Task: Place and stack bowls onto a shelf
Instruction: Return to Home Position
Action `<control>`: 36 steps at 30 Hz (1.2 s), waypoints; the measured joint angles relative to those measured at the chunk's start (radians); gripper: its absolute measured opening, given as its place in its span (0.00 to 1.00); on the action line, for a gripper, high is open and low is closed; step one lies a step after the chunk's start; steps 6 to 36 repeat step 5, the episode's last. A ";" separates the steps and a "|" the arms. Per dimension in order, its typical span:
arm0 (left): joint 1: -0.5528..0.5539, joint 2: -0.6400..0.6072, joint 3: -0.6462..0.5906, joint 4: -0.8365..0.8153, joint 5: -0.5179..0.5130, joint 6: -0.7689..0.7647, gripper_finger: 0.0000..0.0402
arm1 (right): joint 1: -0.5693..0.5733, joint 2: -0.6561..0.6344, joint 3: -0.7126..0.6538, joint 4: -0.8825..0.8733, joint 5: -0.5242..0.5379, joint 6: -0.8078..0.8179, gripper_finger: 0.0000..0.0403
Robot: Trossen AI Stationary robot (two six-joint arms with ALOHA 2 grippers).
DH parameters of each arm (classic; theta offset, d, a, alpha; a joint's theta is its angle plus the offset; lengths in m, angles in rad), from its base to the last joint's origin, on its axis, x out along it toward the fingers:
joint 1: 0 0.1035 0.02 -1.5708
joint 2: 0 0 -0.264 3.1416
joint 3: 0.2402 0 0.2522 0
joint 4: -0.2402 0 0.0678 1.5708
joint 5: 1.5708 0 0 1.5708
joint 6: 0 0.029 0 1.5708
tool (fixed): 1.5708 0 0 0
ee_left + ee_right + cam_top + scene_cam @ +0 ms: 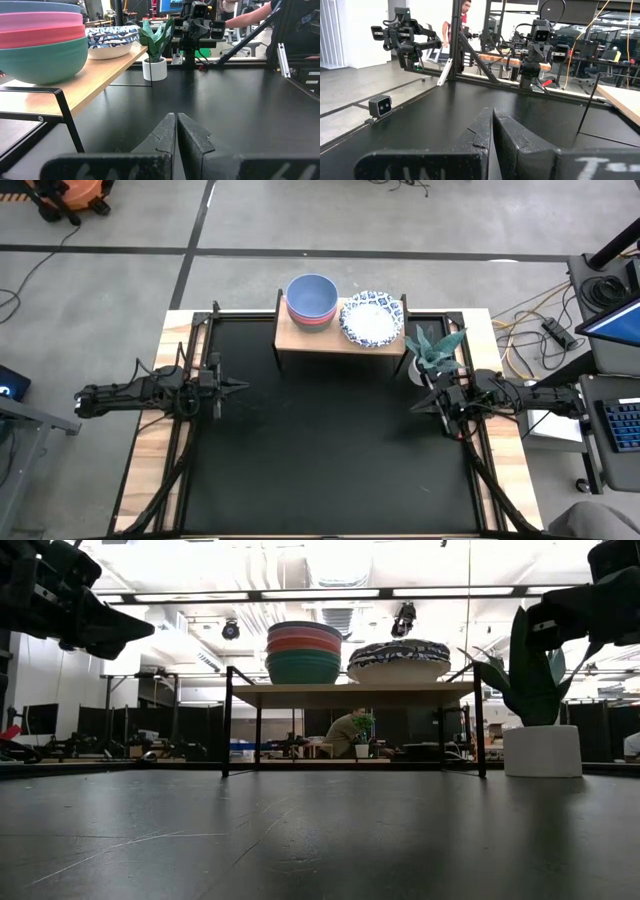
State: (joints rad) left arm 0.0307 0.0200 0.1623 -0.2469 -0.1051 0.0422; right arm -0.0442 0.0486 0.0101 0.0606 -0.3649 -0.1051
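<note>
A light-wood shelf (300, 339) on black legs stands at the table's far edge. On its left half sits a stack of plain bowls (311, 298), slate-blue on top, then pink, red and green at the bottom (303, 667). On its right half sits a stack of white bowls with blue patterned rims (371, 318). My left gripper (240, 386) hovers shut above the table's left side. My right gripper (415, 408) hovers shut at the right side, near the plant. Neither touches a bowl.
A white pot with a spiky green plant (432, 352) stands on the table just right of the shelf, close to my right arm. A small camera (380, 105) sits at the table's near edge. The black tabletop (330, 450) stretches between the arms. A person (345, 735) sits in the room behind.
</note>
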 joint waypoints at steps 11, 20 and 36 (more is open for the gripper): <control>0.000 0.000 0.000 0.000 0.000 0.000 0.00 | 0.000 0.000 0.000 0.000 0.000 0.000 0.02; 0.000 0.000 0.000 0.000 0.000 0.000 0.00 | 0.000 0.000 0.000 0.000 0.000 0.000 0.02; 0.000 0.000 0.000 0.000 0.000 0.000 0.00 | 0.000 0.000 0.000 0.000 0.000 0.000 0.02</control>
